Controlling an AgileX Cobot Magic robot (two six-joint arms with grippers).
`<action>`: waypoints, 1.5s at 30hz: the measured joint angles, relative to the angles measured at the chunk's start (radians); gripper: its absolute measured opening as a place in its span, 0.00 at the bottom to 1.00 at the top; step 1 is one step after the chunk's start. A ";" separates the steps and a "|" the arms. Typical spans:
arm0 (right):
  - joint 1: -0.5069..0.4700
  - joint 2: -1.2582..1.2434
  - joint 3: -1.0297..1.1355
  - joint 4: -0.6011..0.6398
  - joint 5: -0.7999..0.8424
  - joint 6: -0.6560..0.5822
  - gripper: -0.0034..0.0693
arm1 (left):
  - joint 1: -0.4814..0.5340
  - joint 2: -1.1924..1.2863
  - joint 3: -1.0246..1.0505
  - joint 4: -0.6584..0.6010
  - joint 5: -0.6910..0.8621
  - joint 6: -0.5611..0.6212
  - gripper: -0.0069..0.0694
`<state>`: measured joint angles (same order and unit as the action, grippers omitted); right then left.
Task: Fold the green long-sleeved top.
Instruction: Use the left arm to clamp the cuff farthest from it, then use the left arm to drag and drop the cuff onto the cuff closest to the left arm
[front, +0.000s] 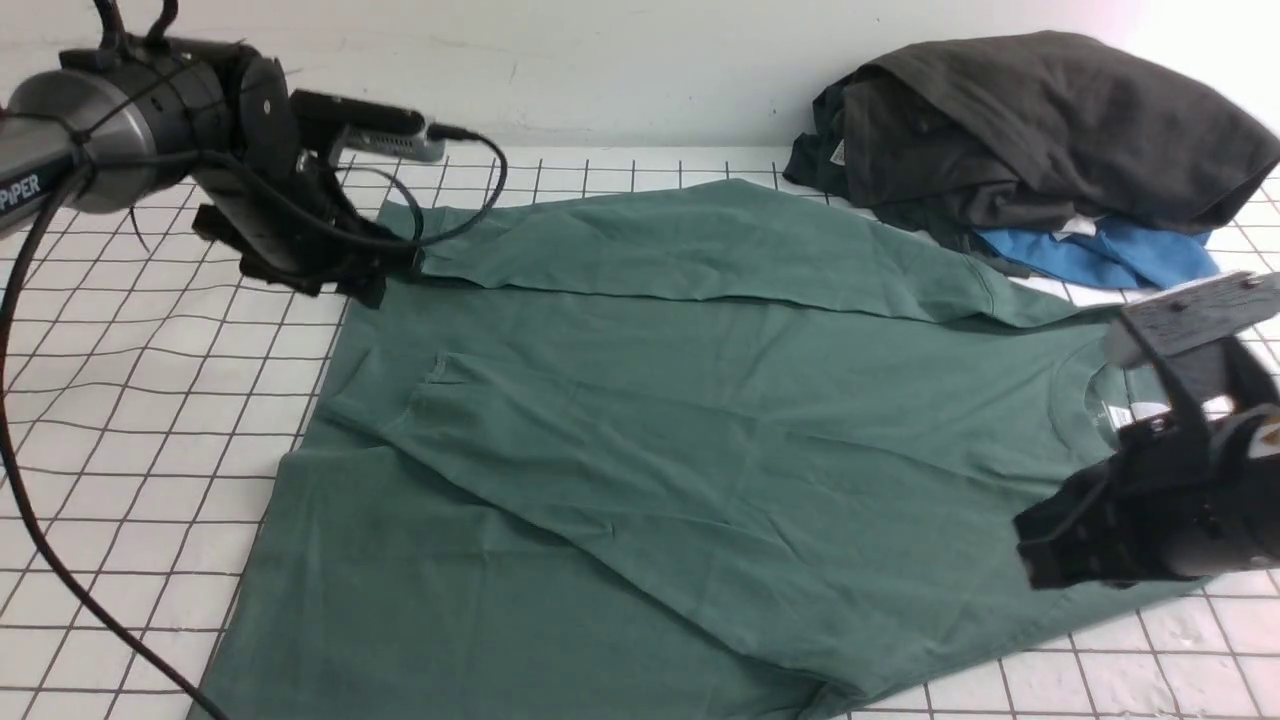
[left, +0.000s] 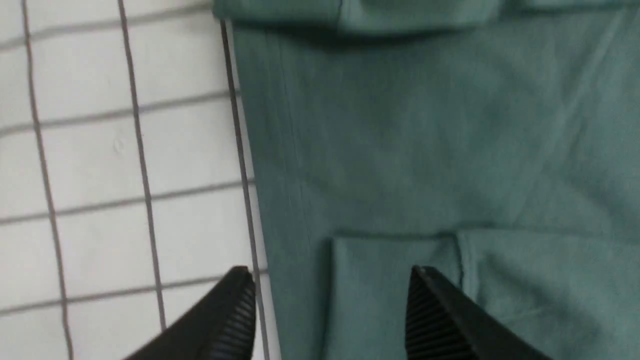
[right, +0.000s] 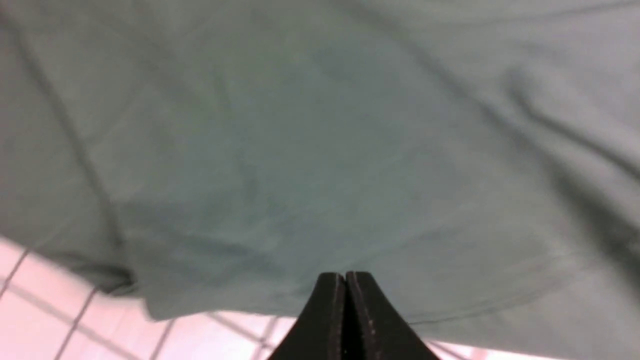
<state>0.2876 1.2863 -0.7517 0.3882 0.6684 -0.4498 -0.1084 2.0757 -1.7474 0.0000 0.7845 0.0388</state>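
**Green top flat on desk; L fingers apart, R fingers together**

The green long-sleeved top (front: 640, 420) lies spread on the gridded desk (front: 150, 400), collar at its right end. One sleeve is folded across the body and the other lies along the far edge. The left gripper (left: 330, 280) is above the top's far-left corner, over a sleeve cuff, w/ its fingers (left: 235, 310) apart. The right gripper (right: 345, 280) is over the top's near edge by the collar, fingers closed together. Beyond the top's collar end, a dark garment (front: 1050, 130) lies on a blue garment (front: 1100, 255).
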 joint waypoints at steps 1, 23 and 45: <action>0.039 0.026 0.000 0.014 -0.005 -0.013 0.03 | 0.000 0.009 -0.038 0.000 0.000 0.000 0.60; 0.287 0.274 0.000 0.049 -0.085 -0.027 0.03 | 0.080 0.525 -0.600 -0.135 -0.045 -0.004 0.69; 0.287 0.173 0.000 -0.017 -0.079 -0.011 0.03 | 0.004 0.286 -0.784 -0.108 0.448 0.023 0.12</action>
<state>0.5748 1.4598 -0.7521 0.3711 0.5892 -0.4609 -0.1042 2.3613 -2.5310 -0.1081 1.2326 0.0617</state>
